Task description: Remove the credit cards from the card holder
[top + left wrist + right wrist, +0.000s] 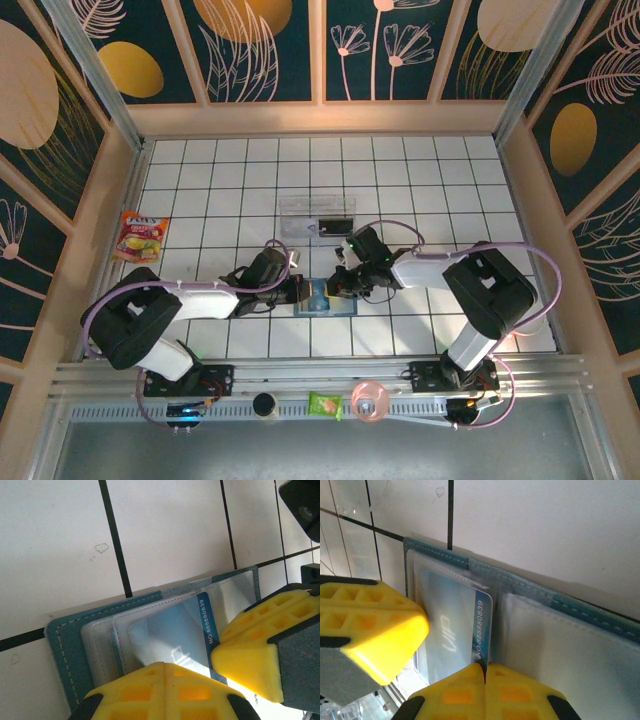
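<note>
The teal card holder (pixel 313 308) lies open on the tiled table between both arms, its stitched edge (pixel 70 640) and pale inner pockets (pixel 580 645) facing up. A blue credit card (pixel 170 635) printed with "VIP" and a number sticks partly out of a clear pocket (pixel 450 625). My right gripper (pixel 485 666) is shut on this card's near edge, which runs into the seam between the yellow fingers. My left gripper (pixel 165 666) is shut with nothing between its fingers, its tips down on the holder over the card. The two grippers (pixel 298 290) (pixel 340 285) almost touch.
A clear plastic tray (pixel 318 217) with a black rectangle in it stands just beyond the holder. A snack packet (pixel 140 237) lies at the left wall. A green packet (pixel 325 404) and a pink round thing (pixel 369 400) sit on the near rail.
</note>
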Action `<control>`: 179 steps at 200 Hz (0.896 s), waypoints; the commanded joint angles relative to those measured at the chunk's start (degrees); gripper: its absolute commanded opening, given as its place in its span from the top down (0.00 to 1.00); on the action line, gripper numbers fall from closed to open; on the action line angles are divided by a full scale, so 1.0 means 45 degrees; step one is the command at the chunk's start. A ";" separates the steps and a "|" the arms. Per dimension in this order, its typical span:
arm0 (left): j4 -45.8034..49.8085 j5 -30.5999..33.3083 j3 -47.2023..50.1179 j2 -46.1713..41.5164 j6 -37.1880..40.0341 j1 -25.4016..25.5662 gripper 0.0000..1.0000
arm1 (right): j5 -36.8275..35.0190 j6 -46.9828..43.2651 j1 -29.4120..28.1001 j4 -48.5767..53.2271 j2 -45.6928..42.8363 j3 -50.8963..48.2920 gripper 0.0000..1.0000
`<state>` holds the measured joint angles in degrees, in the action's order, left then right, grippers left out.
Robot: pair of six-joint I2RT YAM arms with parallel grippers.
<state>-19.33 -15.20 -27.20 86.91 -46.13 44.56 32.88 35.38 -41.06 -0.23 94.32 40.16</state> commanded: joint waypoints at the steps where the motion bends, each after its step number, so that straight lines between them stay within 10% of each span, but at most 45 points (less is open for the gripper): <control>1: 0.0753 -0.0059 0.0360 0.0451 -0.0156 0.0030 1.00 | -0.0383 0.0137 0.0121 0.0494 -0.0406 -0.0446 1.00; 126: 0.1158 0.0356 -0.0211 -0.0561 0.0129 -0.0056 1.00 | -0.2469 -0.0457 0.0412 0.2726 -0.3985 -0.0004 1.00; 179: -0.0665 -0.0901 0.0249 -0.3848 0.0199 -0.1638 0.59 | -0.2152 -0.1184 0.0623 0.1050 -0.5541 0.0281 1.00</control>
<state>-15.57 -14.81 -27.35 75.68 -45.19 41.76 23.40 32.32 -39.44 9.17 72.42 40.40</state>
